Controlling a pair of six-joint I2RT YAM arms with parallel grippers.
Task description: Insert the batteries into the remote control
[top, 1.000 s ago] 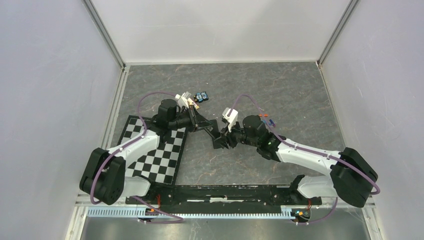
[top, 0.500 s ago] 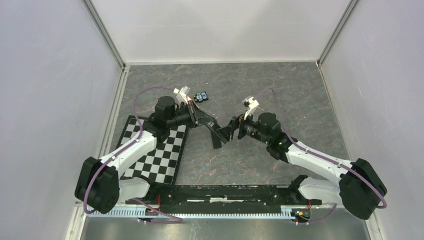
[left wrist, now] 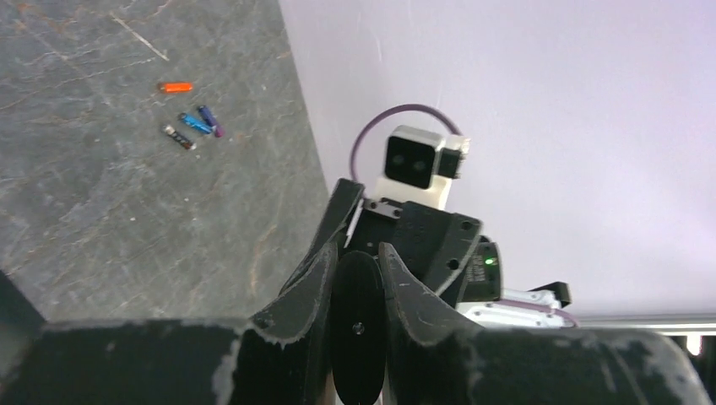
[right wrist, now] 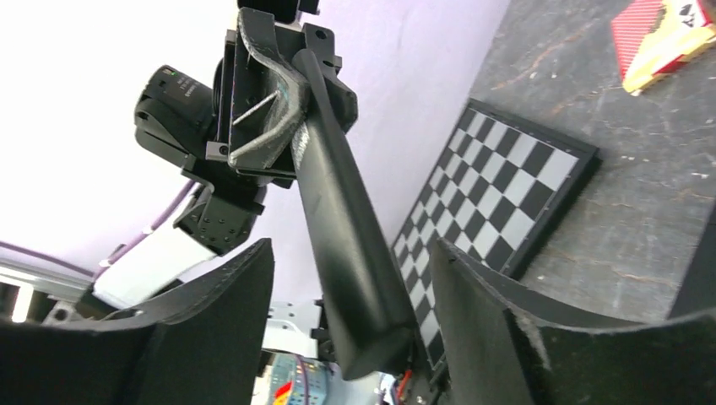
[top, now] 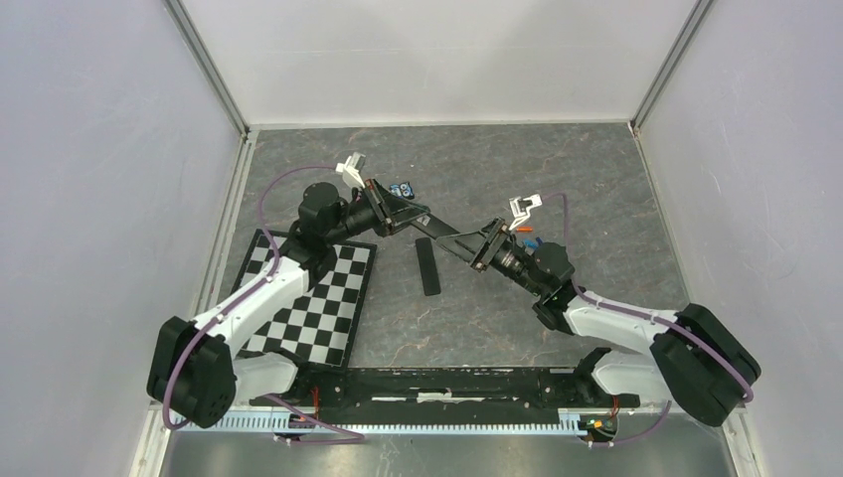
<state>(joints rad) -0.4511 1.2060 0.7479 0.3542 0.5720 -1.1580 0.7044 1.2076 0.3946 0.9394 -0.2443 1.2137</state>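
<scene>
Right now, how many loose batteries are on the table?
4, in one cluster on the table: orange battery slightly apart, blue battery and purple battery adjacent, dark battery beside them. Others may be hidden.

No readable text, label or number anywhere.

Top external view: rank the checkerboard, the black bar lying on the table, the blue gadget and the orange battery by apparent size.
1. checkerboard
2. black bar
3. blue gadget
4. orange battery, barely a speck

All four lie flat at one level, so nearness to the camera hardly skews this.
</scene>
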